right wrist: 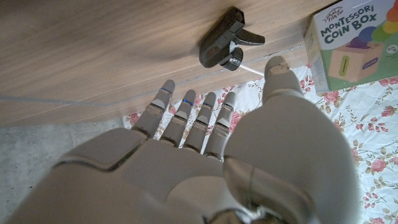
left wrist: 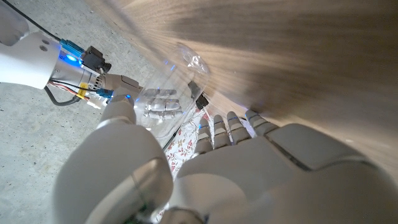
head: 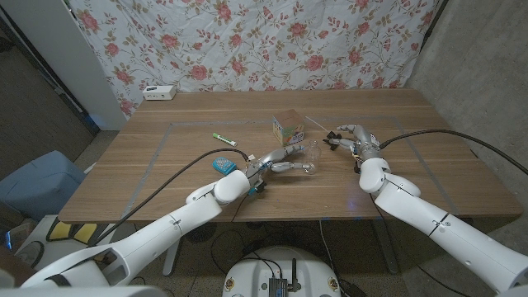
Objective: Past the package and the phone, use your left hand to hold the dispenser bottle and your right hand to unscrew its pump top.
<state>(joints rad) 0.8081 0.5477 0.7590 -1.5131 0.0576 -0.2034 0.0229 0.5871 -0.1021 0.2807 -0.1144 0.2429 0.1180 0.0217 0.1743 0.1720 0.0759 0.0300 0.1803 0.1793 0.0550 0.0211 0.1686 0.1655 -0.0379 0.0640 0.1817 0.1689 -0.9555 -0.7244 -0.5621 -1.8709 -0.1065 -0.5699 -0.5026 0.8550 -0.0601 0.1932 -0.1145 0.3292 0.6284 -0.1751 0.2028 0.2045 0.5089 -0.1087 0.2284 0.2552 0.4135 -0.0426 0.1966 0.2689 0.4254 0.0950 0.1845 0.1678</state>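
Now the left hand [head: 279, 157] grips the bottle [head: 307, 158]; the pump [right wrist: 225, 45] lies off beside the open right hand [head: 346, 136], so the bottle could spill.

Head view looks down from above over the whole wooden table [head: 165, 177] toward the floral cloth [head: 272, 41], while each wrist view sits close behind its own hand, turned upside down, the right one sharing the coin box [right wrist: 354, 43] with the head view.
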